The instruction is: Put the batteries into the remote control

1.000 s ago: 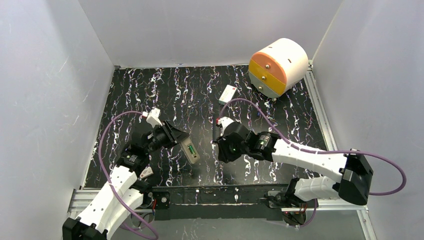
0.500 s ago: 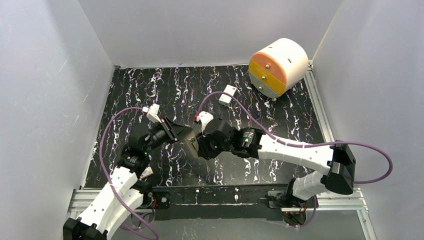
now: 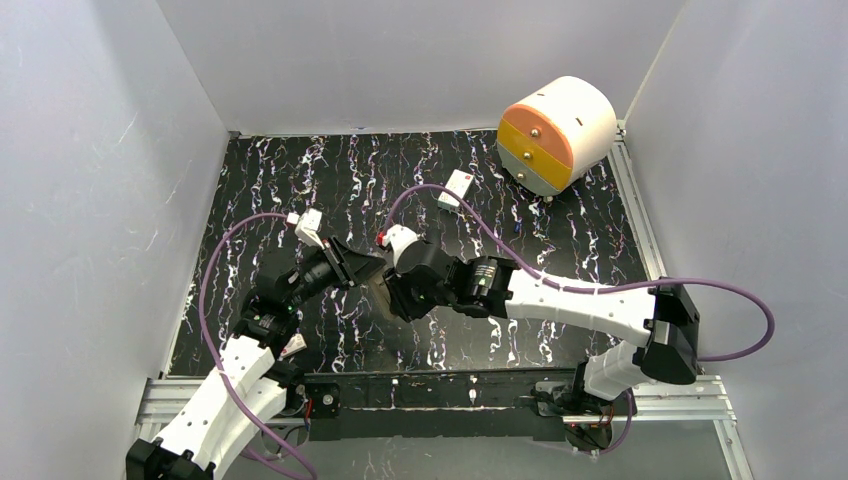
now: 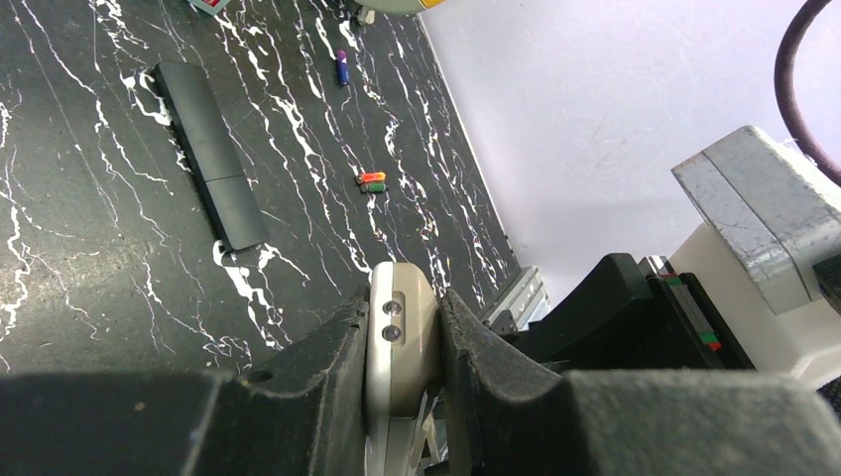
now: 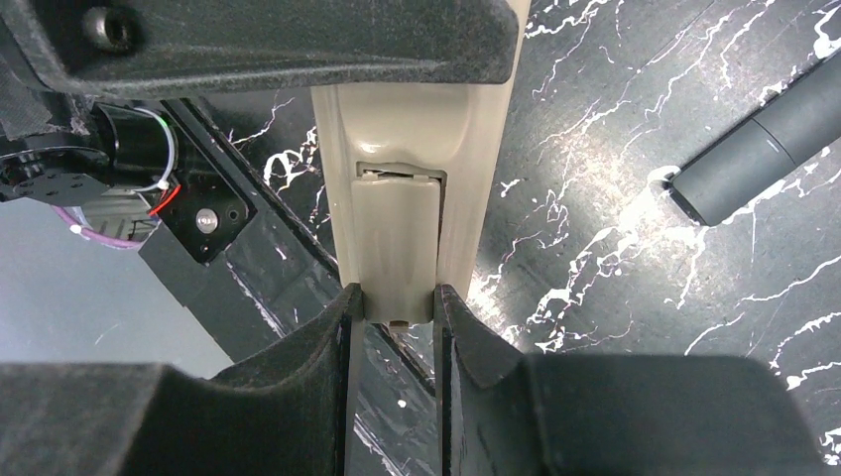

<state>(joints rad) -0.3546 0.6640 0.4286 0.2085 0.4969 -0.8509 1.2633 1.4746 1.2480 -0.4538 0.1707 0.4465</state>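
Note:
The remote control [image 4: 402, 327] is seen edge-on in the left wrist view, and my left gripper [image 4: 402, 297] is shut on its sides, holding it off the table. The right wrist view faces its greyish-beige back [image 5: 476, 149]. There my right gripper [image 5: 395, 297] is shut on the lower end of the battery cover [image 5: 395, 238], which lies over the bay and hides what is inside. From above, the left gripper [image 3: 352, 265] and right gripper [image 3: 392, 290] meet mid-table. On the mat lie loose batteries: a red and green pair [image 4: 373, 180] and a dark one [image 4: 342, 67].
A long black bar [image 4: 208, 154] lies on the mat beyond the remote; its end also shows beside the right gripper as the black bar [image 5: 764, 149]. A white box with a red mark [image 3: 456, 188] and an orange-and-white drum [image 3: 556, 132] stand at the back right.
The right arm has swung left from mid-table to the remote in the left gripper, and its fingers now sit over the remote's back. The left arm shifted only slightly.

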